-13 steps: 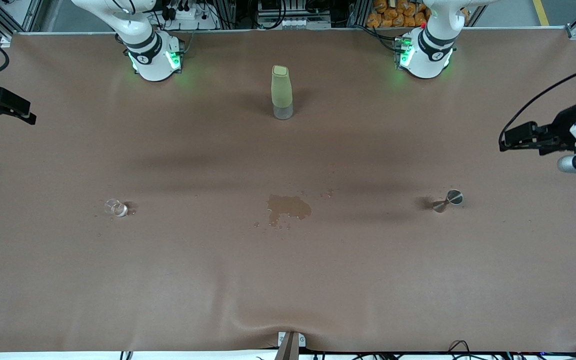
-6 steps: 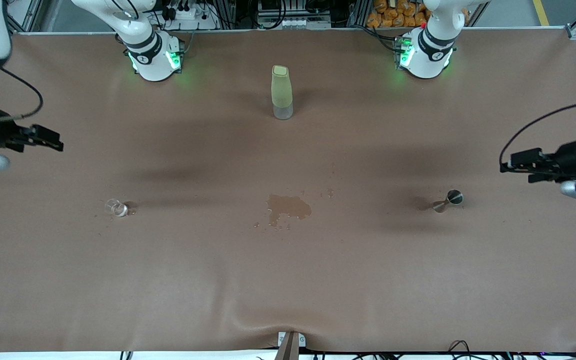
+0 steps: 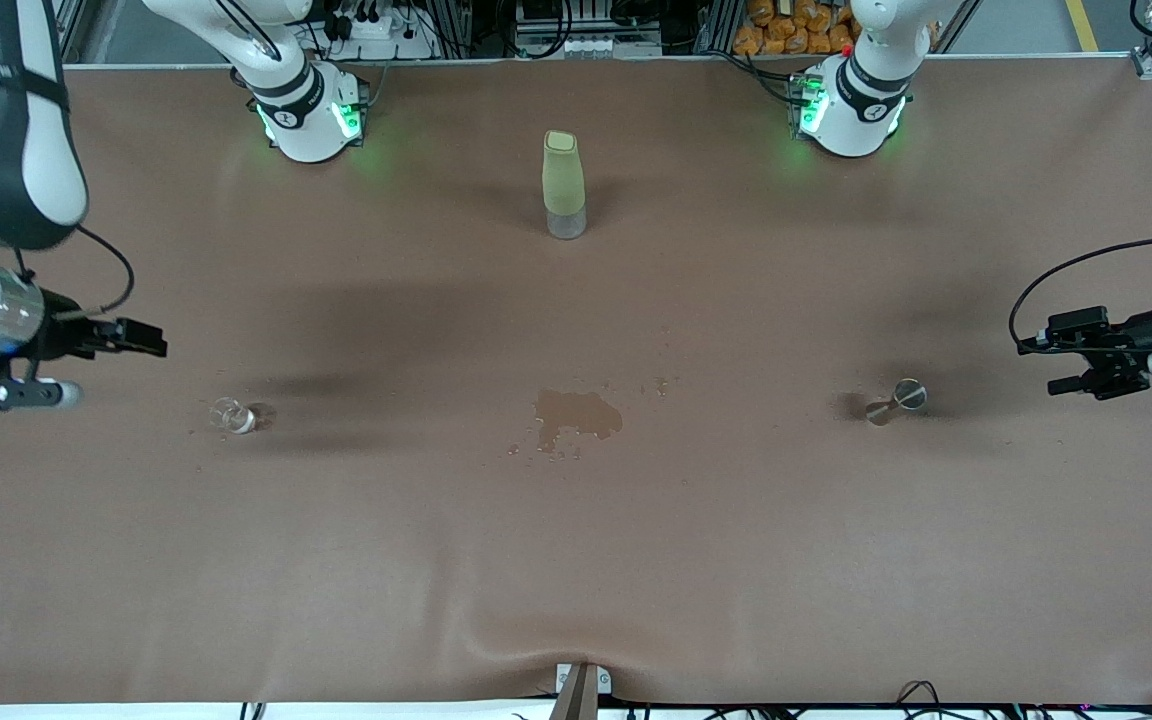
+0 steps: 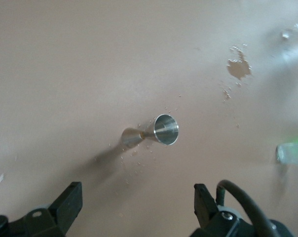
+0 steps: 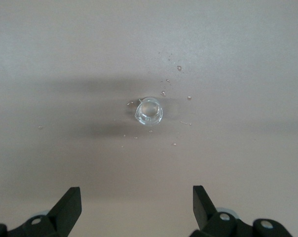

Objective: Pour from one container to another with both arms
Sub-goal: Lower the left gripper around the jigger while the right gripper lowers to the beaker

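While both claws hang open, the right claw (image 3: 151, 350) should centre on the glass cup (image 3: 229, 414) toward the right arm's end from the spill (image 3: 576, 415); the left claw (image 3: 1071, 352) likewise squares up on the jigger (image 3: 896, 400) toward the left arm's end.

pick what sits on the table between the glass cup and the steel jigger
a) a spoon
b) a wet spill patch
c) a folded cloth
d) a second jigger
b: a darker wet spill patch with small droplets around it lies on the brown table cover, roughly midway between the glass cup and the steel jigger.
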Motion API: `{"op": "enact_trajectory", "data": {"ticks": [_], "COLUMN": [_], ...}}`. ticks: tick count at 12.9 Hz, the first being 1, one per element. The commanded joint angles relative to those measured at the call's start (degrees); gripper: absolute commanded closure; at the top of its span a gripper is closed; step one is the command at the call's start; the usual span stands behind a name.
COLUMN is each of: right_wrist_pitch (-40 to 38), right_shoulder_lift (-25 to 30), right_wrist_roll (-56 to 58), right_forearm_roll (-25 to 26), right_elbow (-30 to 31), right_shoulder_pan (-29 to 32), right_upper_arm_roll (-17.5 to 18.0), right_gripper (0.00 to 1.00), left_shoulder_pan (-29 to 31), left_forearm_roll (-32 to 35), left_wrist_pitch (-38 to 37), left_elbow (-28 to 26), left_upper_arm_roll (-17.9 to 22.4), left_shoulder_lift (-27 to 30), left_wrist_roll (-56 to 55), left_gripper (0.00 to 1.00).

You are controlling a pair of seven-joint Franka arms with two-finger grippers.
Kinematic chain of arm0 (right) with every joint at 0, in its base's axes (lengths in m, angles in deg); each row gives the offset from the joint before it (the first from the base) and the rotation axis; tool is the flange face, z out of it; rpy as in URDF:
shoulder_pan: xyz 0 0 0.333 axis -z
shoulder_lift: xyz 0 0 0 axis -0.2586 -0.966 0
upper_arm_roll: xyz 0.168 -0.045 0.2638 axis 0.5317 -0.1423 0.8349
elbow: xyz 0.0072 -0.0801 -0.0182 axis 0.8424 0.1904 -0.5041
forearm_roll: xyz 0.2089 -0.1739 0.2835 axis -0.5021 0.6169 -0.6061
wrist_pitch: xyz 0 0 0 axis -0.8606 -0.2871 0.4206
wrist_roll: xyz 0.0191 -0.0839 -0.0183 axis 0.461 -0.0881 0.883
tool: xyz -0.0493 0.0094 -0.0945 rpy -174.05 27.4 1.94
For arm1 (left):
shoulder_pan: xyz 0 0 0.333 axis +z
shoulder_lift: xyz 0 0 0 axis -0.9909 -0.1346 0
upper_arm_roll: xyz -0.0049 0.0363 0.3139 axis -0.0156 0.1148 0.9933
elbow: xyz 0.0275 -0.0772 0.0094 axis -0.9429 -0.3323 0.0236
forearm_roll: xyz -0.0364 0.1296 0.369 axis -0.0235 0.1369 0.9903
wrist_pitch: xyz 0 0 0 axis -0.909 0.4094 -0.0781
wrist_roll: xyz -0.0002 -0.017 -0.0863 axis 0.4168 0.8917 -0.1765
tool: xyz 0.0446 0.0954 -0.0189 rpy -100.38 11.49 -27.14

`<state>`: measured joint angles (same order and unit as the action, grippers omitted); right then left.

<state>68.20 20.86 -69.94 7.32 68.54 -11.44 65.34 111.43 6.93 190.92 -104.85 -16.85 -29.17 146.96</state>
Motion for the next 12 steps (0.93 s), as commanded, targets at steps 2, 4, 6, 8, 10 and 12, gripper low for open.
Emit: {"op": "enact_trajectory", "data": {"ticks": [2,4,6,8,10,12], "right_wrist_pitch": [5.86,10.34,13.95,16.33,16.52,16.87], "right_shoulder_lift": [-6.78,-10.04,-12.68,-14.7,-15.59,-16.12], "right_wrist_roll": [3.65,7.51,12.17,17.79,23.68,25.46], "right_forearm_roll": [-0.01,-0.01,0.08,0.08,-0.01,-0.01], "right_elbow": [-0.52,-0.52,-0.6,-0.61,-0.52,0.79], "right_shoulder_pan": [2.17,3.31,4.36,4.81,4.9,4.81], "right_upper_arm_roll": [0.1,0.1,0.1,0.1,0.1,0.1], "right_gripper": [0.0,0.0,0.0,0.0,0.0,0.0], "left_shoulder_pan": [3.61,4.23,5.19,5.64,5.11,4.67], "left_forearm_roll": [-5.71,-9.65,-11.35,-12.05,-12.49,-10.74], "left_wrist_pitch": [-0.79,-3.68,-5.79,-7.29,-12.73,-13.53], "left_elbow": [0.84,1.19,1.54,1.89,4.42,8.29], "left_upper_arm_roll": [-0.96,-0.88,-0.88,-1.05,-0.97,-1.05], "left_shoulder_lift": [-6.57,-10.86,-14.21,-17.28,-20.89,-22.74], "left_wrist_roll": [19.24,33.0,38.5,44.21,48.26,52.3], "left_gripper": [0.0,0.0,0.0,0.0,0.0,0.0]}}
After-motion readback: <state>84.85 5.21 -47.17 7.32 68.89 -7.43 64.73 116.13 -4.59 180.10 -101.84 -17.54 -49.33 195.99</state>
